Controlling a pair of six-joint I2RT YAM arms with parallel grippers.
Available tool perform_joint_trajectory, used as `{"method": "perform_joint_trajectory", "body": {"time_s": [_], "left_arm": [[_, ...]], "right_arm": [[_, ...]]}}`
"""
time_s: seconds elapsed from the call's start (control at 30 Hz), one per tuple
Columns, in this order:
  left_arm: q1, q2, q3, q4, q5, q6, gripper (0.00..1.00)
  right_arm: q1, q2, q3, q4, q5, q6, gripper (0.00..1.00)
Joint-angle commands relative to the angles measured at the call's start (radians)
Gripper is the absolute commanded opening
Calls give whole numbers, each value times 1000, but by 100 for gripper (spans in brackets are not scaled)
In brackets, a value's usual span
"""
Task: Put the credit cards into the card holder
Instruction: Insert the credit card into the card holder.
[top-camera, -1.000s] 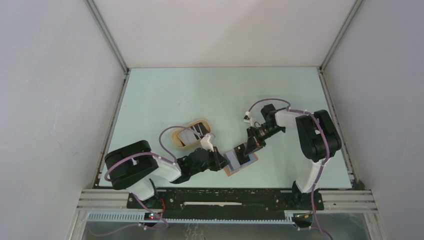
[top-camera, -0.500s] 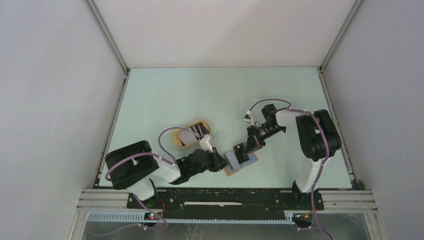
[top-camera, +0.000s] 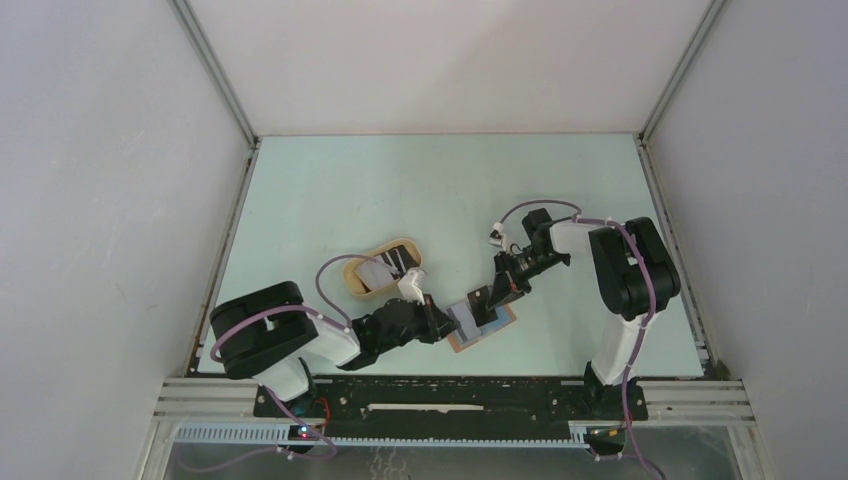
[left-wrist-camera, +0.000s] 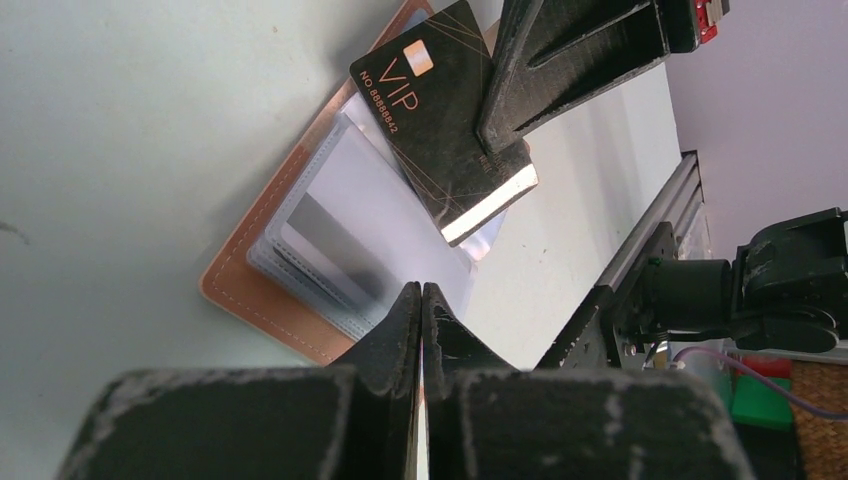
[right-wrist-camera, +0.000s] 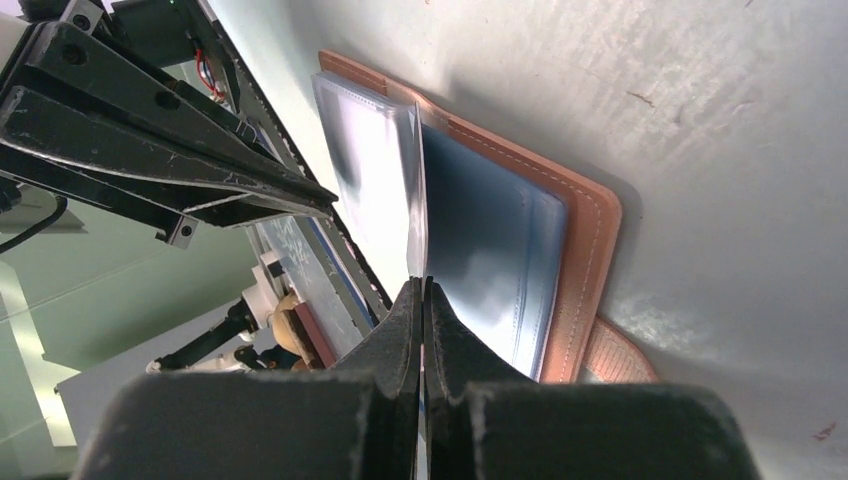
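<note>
- Tan tray (top-camera: 352, 283) on the bench holds cards (top-camera: 377, 270).
- Left jaws pressed together, fingertips (left-wrist-camera: 404, 312) at the edge of the card holder (left-wrist-camera: 350, 230).
- The holder lies open, sleeves up.
- Right jaws clamp a black VIP card (left-wrist-camera: 435, 110) above it.

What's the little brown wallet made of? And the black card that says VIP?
Card holder: looks like leather, real or fake; reddish-brown, matte, stitched along its edge. Black card: probably plastic; thin, stiff, shiny edge, printed lettering.
</note>
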Motion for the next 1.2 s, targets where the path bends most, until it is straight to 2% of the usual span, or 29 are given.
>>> {"method": "perform_joint_trajectory", "body": {"time_s": [0.0, 0.4, 0.73, 1.17], "left_arm": [[-4, -6, -32, 38, 1, -13, 3], [-4, 34, -40, 31, 2, -62, 0], [-7, 6, -36, -133, -49, -121, 0], [-7, 27, -21, -137, -38, -115, 0]], "right_arm": [[9, 0, -6, 19, 48, 20, 0], [46, -9, -12, 20, 70, 20, 0], [51, -45, -52, 38, 68, 22, 0], [60, -57, -82, 50, 36, 22, 0]]}}
